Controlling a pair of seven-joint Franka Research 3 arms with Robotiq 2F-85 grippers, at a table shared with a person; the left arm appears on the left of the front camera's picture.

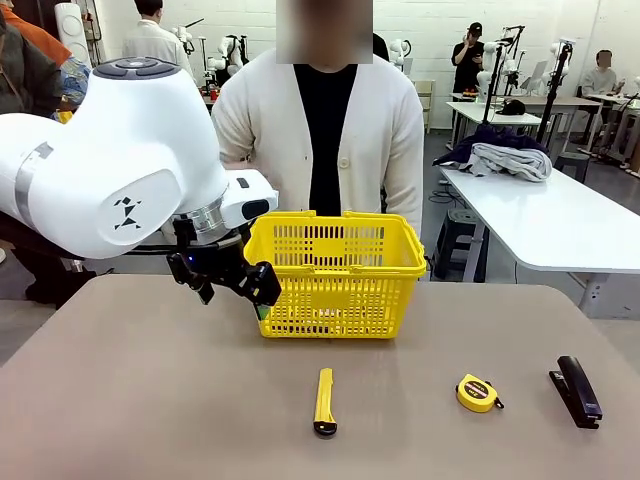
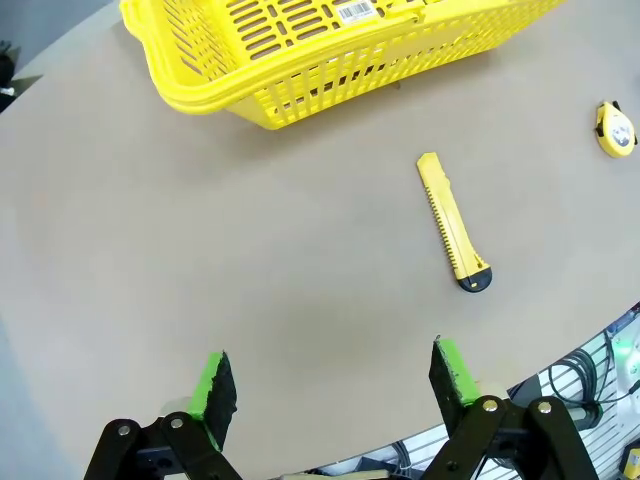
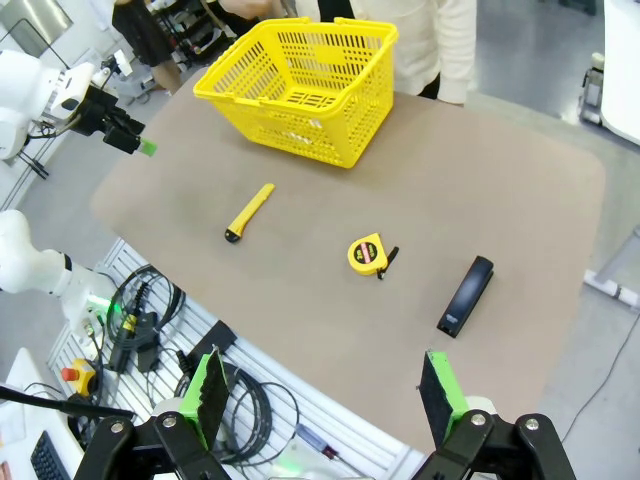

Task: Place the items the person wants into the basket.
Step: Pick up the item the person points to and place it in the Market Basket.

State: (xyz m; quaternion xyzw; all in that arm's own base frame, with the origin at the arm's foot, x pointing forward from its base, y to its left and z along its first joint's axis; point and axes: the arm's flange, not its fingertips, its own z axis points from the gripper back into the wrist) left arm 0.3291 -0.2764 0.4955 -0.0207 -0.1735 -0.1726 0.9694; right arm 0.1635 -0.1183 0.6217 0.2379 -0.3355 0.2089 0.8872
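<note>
Left hand (image 1: 232, 281) hovers wide open and empty beside the yellow basket (image 1: 336, 272); a yellow utility knife (image 1: 325, 401) lies on the bench (image 1: 150, 400).

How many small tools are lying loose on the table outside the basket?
3: the yellow utility knife near the table's middle front, the tape measure to its right, and the black stapler farthest right. Others may lie hidden inside the basket.

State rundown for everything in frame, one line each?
left gripper: open, empty, above the table
right gripper: open, empty
basket: upright on the table
utility knife: lying flat, outside the basket
tape measure: on the table
stapler: closed, on the table
</note>
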